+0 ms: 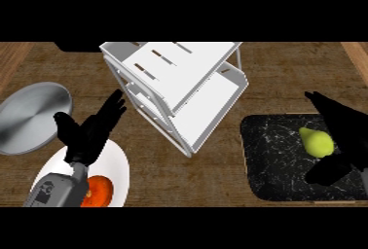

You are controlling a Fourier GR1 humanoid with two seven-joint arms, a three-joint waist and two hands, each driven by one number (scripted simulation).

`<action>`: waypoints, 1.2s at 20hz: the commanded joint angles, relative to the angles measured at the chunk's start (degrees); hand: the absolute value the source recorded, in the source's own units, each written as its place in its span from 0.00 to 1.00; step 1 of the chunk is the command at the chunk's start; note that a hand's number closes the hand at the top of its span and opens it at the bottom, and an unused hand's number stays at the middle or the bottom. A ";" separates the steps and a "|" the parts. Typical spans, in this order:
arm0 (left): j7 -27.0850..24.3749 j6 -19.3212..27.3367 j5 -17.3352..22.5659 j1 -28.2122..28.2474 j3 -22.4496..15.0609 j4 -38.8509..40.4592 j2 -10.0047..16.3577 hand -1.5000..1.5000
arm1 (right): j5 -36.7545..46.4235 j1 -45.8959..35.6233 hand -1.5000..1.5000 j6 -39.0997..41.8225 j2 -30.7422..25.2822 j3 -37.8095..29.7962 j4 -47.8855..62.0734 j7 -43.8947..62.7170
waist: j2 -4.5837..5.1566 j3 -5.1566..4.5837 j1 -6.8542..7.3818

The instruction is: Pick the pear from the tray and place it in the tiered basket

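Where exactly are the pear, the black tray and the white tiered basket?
pear (316,141): head view, its yellow-green middle.
black tray (277,158): head view, bare surface left of the pear.
white tiered basket (211,103): head view, its lower shelf.

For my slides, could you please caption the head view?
Right hand open around the pear on the black tray; white tiered basket centre, left hand rests open.

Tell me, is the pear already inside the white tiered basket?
No, the pear lies on the black tray beside the right hand, apart from the tiered basket.
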 commanded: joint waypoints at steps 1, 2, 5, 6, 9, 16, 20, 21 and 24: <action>0.64 1.48 -2.61 1.34 -0.81 -1.44 -1.02 0.50 | 3.39 -0.06 0.00 3.05 1.70 1.28 4.43 2.21 | 0.01 0.06 -0.10; -0.08 0.15 -1.78 0.76 -0.12 0.32 -1.98 0.50 | 1.23 1.68 0.00 5.02 1.50 -1.02 -2.48 6.87 | -0.08 0.03 -0.65; -2.06 -1.72 -2.57 0.05 1.51 2.89 -2.02 0.50 | 5.85 1.24 0.00 4.24 6.18 1.39 2.40 3.99 | 0.02 0.04 -0.45; -0.79 1.57 -4.75 3.99 -2.09 -2.39 -3.58 0.50 | 4.40 -0.76 0.00 4.58 6.48 0.77 7.90 1.91 | 0.03 0.05 0.05; 0.23 -3.24 -1.07 -0.37 3.02 1.24 -0.94 0.50 | 8.11 7.17 0.00 2.99 6.64 2.90 1.63 3.64 | -0.07 0.04 -0.85; 1.85 -2.14 -3.39 1.39 2.76 -1.59 -3.51 0.50 | 17.26 11.43 0.00 -1.24 5.63 -0.71 8.18 -7.33 | -0.03 0.08 -0.56; 1.17 -3.95 -4.67 2.99 4.66 -2.37 -3.29 0.50 | 17.87 8.17 0.00 3.20 8.01 -5.74 7.10 -6.80 | -0.04 0.06 -0.37; 0.61 -5.15 -4.25 -1.45 6.27 1.79 -3.52 0.50 | 20.00 7.98 0.00 0.82 9.39 -5.16 11.36 -9.26 | 0.02 0.06 -0.45; 1.51 -7.08 -3.48 1.34 6.94 -0.83 -3.13 0.50 | 21.29 11.87 0.00 0.09 8.09 -7.82 10.93 -13.62 | -0.01 0.07 -0.50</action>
